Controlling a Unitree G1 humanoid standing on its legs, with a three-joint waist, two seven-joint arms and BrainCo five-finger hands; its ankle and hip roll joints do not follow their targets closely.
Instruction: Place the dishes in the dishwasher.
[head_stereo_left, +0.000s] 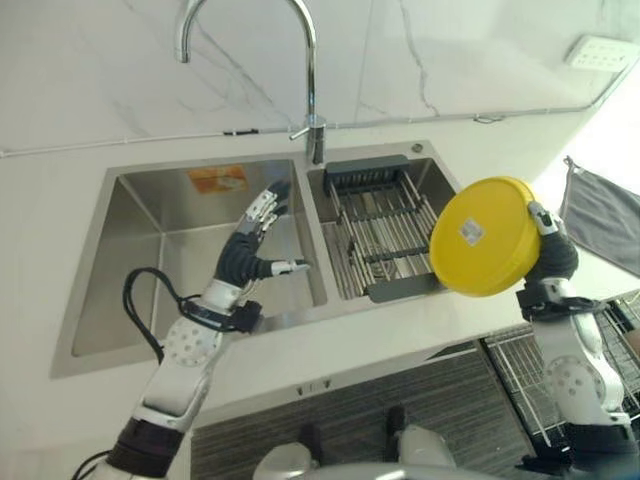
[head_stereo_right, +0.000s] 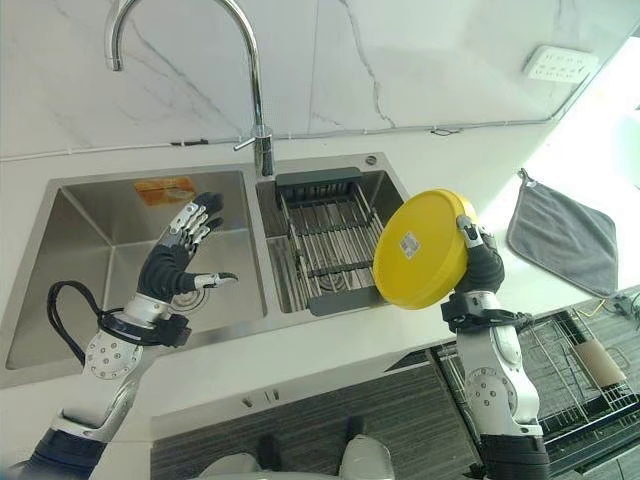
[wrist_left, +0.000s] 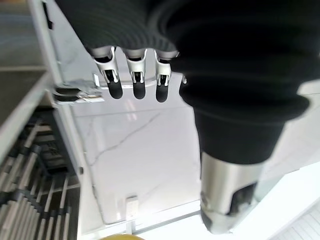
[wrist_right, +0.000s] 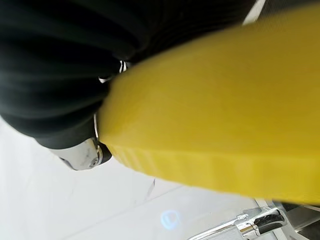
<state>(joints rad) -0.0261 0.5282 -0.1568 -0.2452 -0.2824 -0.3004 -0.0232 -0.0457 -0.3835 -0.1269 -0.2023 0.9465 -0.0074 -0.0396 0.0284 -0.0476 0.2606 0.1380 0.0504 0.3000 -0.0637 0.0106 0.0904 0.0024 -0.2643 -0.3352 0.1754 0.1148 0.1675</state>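
Nearest the robot, at the lower right of the head views, the wire dishwasher rack (head_stereo_right: 590, 385) stands pulled out below the counter edge. Just above it, the right hand (head_stereo_right: 480, 262) grips a round yellow plate (head_stereo_right: 422, 250) by its rim, fingers curled round the right edge, the thumb tip showing over the rim. The plate is held up on edge in the air, tilted, its underside with a small white sticker (head_stereo_right: 409, 245) turned toward the camera. It hangs over the white counter (head_stereo_left: 330, 345) at the right front corner of the sink, overlapping the right basin in the picture and well above the rack. In the right wrist view the plate (wrist_right: 220, 115) lies pressed right against the hand's dark cover.

The left hand (head_stereo_left: 255, 240) is raised over the left basin (head_stereo_left: 150, 260) of the steel double sink, fingers spread and straight, thumb out to the side, holding nothing; its own wrist view shows the fingers (wrist_left: 135, 82) relaxed in a row.

In the right basin sits a dark-framed drying rack (head_stereo_left: 380, 235) of metal bars. A grey cloth (head_stereo_right: 565, 240) lies on the counter to the right. Farther back, the curved chrome faucet (head_stereo_left: 312, 90) rises between the basins before the marble wall (head_stereo_left: 450, 50), which carries a white socket (head_stereo_right: 560, 63).
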